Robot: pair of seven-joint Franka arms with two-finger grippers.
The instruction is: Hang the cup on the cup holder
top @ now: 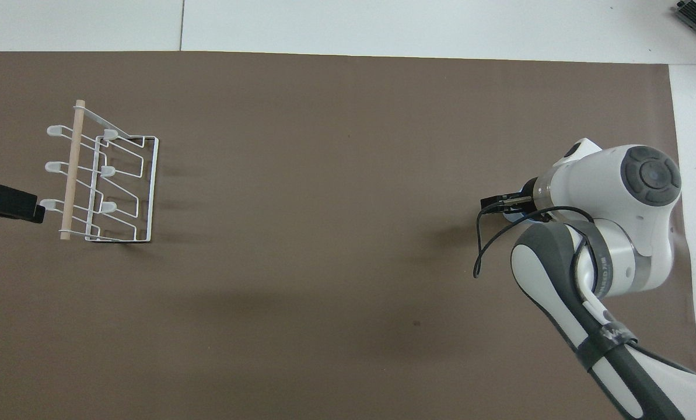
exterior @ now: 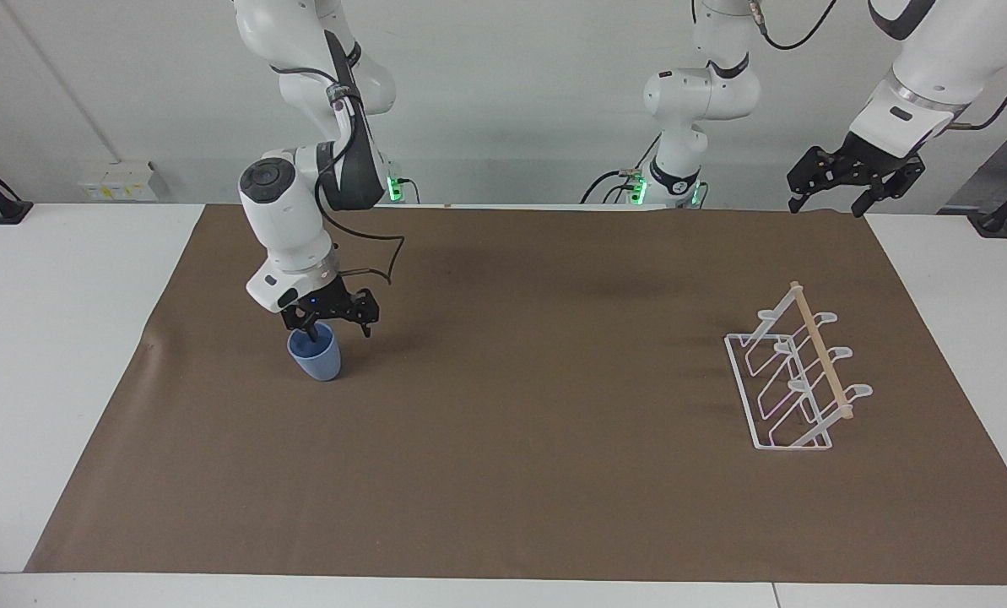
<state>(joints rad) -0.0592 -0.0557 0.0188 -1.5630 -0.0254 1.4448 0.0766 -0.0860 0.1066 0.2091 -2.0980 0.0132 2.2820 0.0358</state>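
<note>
The light-blue cup (exterior: pixel 316 361) stands upright on the brown mat toward the right arm's end of the table. My right gripper (exterior: pixel 337 332) is open and down at the cup's rim, one finger inside the cup's mouth and the other outside it. In the overhead view the right gripper (top: pixel 498 204) and wrist cover nearly all of the cup. The white wire cup holder (exterior: pixel 794 382) with its wooden dowel stands toward the left arm's end and also shows in the overhead view (top: pixel 107 175). My left gripper (exterior: pixel 851 184) is open, raised above the mat's edge, and waits.
The brown mat (exterior: pixel 537 439) covers most of the white table (exterior: pixel 56 355). A black cable loops from the right wrist (top: pixel 488 251) beside the cup. Both arm bases stand at the table's robot end.
</note>
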